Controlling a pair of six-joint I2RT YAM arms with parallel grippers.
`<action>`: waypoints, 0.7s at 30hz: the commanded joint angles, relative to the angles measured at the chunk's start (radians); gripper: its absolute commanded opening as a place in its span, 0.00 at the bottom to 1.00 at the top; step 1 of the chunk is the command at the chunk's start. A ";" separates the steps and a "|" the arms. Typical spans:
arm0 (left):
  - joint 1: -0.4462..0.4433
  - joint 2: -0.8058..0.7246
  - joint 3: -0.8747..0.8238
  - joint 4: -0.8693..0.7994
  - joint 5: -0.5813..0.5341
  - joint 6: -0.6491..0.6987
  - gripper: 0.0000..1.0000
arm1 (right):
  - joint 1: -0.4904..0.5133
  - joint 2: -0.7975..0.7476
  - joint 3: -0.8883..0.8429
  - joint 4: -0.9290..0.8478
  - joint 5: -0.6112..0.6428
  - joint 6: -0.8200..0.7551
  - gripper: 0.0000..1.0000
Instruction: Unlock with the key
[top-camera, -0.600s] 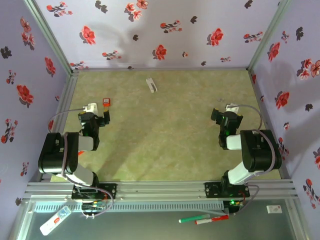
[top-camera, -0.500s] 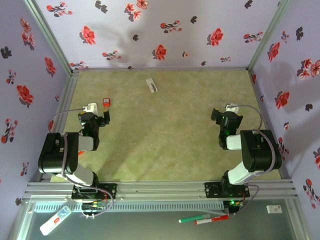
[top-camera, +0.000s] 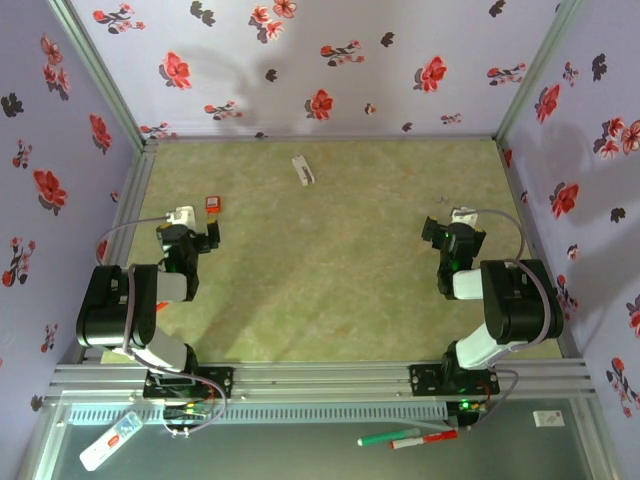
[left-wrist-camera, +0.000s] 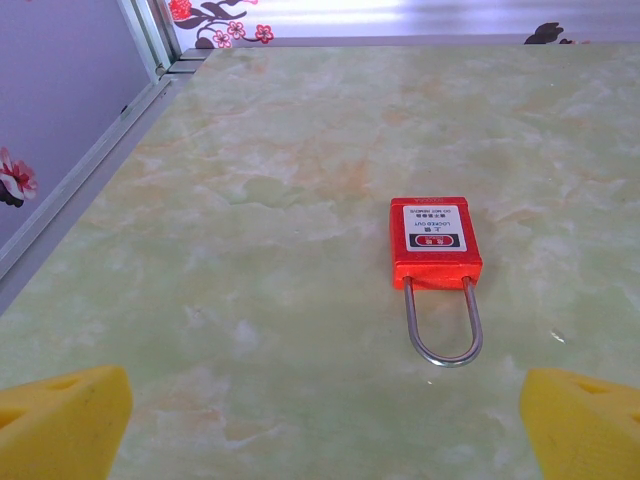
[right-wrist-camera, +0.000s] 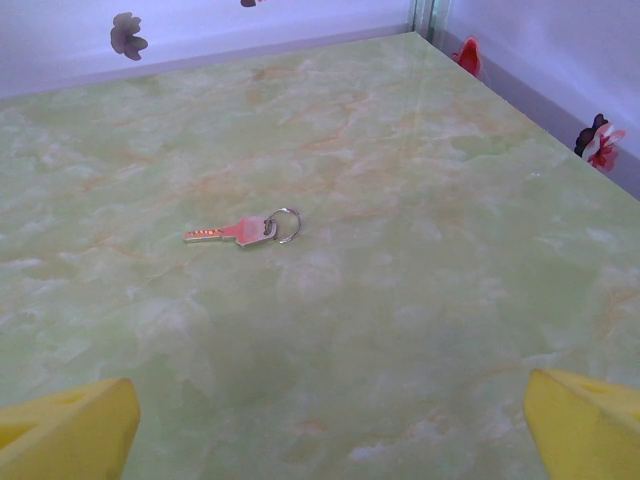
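Padlock (left-wrist-camera: 435, 243), red-bodied with a bright steel U-shackle, lay flat near the left edge of the tabletop (left-wrist-camera: 250, 150). The print on its white label was too small to read. The key (right-wrist-camera: 240, 232), pink-headed on a small wire ring, lay flat well inside the tabletop, with bare green marbled surface all round. The yellow left fingers (left-wrist-camera: 60, 420) and right fingers (right-wrist-camera: 585, 420) stood spread wide, grasping nothing.

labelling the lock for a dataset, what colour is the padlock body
The padlock has a red body; it shows best in the left wrist view.
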 joint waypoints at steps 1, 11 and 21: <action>0.008 -0.001 0.017 0.007 -0.002 0.000 1.00 | 0.002 0.000 0.013 0.013 -0.004 -0.007 0.99; 0.008 -0.001 0.016 0.007 -0.002 0.001 1.00 | 0.002 -0.001 0.013 0.014 -0.004 -0.007 0.99; -0.106 -0.243 0.035 -0.214 -0.084 0.100 1.00 | 0.079 -0.373 0.259 -0.726 0.069 0.020 0.99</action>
